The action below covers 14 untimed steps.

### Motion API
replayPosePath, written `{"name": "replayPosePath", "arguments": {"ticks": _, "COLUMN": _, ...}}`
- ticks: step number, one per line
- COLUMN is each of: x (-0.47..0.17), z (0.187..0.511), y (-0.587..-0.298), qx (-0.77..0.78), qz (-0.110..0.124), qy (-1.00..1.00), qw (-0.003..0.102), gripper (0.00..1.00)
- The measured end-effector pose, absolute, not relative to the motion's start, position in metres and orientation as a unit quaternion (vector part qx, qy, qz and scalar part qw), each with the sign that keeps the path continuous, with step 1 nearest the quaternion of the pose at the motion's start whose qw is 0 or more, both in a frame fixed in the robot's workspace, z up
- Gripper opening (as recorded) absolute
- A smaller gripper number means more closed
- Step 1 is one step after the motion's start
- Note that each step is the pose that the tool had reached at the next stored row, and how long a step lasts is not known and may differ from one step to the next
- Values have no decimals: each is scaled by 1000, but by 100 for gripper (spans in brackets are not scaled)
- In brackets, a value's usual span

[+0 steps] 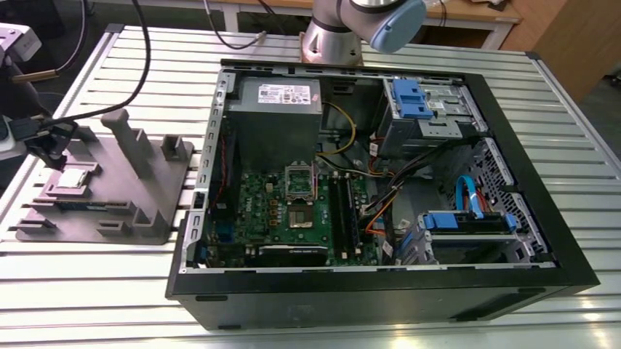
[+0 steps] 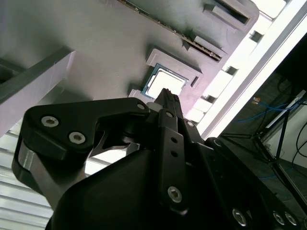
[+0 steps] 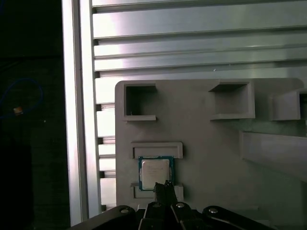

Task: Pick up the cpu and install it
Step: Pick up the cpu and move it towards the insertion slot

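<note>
Cpu (image 3: 156, 171) flat in a shallow square pocket of the grey holder plate (image 3: 216, 158), pale metal top up, thin green rim just showing round it, not yet lifted. Square in outline, so no long axis to speak of; edges parallel with the plate's own edges. Framed by two low raised lips of the plate, one on each of two opposite sides.

Gripper (image 3: 165, 186) over that same pocket in both wrist views, black fingertips drawn together into one narrow point, no gap visible and nothing between them: closed and empty, by the look of it. Tip overlapping one edge of the chip in the first wrist view; impossible to tell whether touching or hovering just above. Judged from that: chip straight below and slightly ahead of the fingertips, hardly any sideways offset. A second arm on the rig, beyond the computer case, so this one is nearer.

Further out from the plate, toward the exterior view's right: open computer case (image 1: 388, 280) lying on the slatted metal table (image 1: 97, 291), green motherboard (image 1: 257, 200) inside, socket frame (image 1: 299, 190) near the board's middle, well apart from the plate.
</note>
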<state>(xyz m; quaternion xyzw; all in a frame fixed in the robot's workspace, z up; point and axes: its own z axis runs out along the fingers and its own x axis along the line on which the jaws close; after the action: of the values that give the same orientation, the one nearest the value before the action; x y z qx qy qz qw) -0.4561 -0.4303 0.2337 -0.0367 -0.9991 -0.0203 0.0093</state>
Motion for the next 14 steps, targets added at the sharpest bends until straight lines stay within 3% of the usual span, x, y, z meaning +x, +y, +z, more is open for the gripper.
{"name": "replayPosePath", "arguments": {"ticks": 14, "x": -456, "z": 220, "y": -430, "qx": -37, "qz": -20, "qy": -999, "qw": 9, "gripper": 10}}
